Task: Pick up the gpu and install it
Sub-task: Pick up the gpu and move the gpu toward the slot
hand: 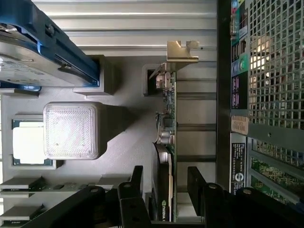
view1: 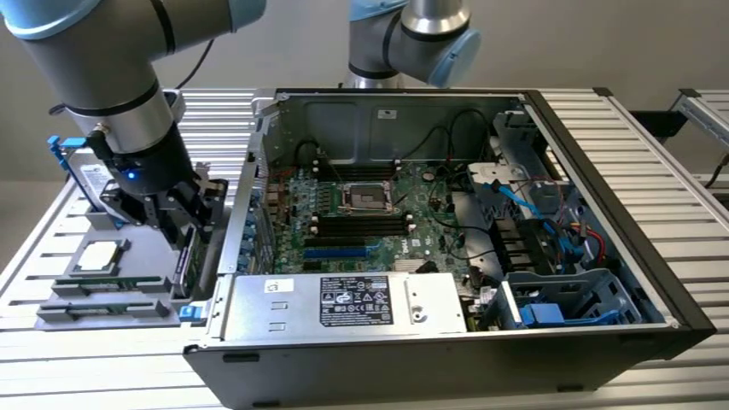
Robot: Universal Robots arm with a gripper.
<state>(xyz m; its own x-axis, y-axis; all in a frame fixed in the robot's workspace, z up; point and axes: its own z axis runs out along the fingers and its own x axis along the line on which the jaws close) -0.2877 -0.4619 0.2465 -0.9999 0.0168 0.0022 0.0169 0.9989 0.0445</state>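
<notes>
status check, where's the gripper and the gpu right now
gripper open, straddling the gpu. gpu on edge in the gray tray, beside the case. nothing blocking the grasp.

This is a robotics lab. A robot arm (view1: 108,77) reaches down beside an open computer case (view1: 456,376) on a slatted metal bench (view1: 91,371).

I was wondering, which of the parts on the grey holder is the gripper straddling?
The gpu, the green card standing on edge inside the open gripper; the hard drive, processor and memory sticks lie aside.
</notes>
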